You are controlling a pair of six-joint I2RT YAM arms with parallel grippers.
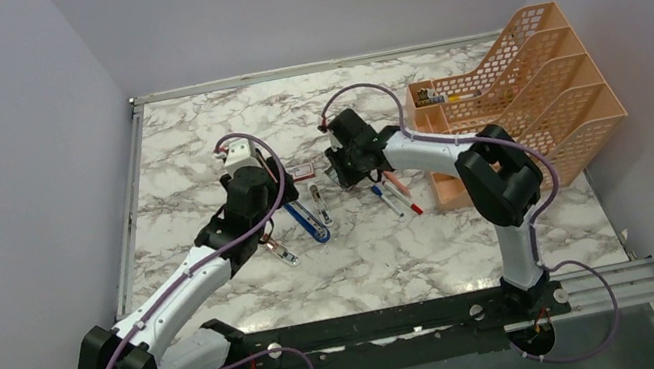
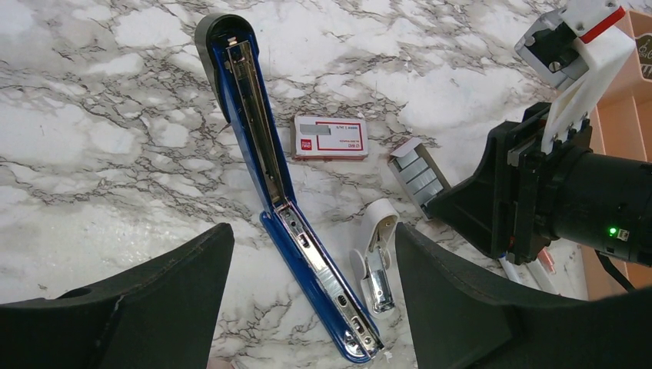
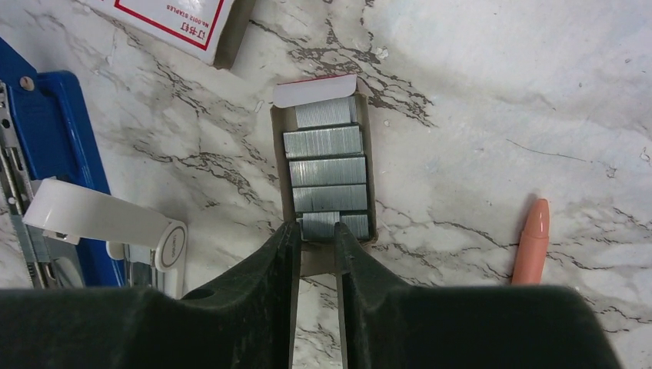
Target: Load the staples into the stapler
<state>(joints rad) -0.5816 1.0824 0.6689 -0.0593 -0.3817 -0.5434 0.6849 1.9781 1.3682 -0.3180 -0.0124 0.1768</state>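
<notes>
Right jaws reach for a grey staple strip (image 3: 321, 225) in its cardboard tray (image 3: 315, 91), while left jaws hang wide, empty, over the opened bright-blue stapler (image 2: 250, 131) beside a small white staple remover (image 2: 374, 257).

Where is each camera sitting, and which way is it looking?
Top camera: above, behind the arms, looking down at the table; both arms show.
Left wrist: rides the left arm, faces down at the open stapler; its spread fingers show.
Right wrist: rides the right arm, faces down at the staples; its near-closed fingers show.
Both wrist views share the stapler and staples.
</notes>
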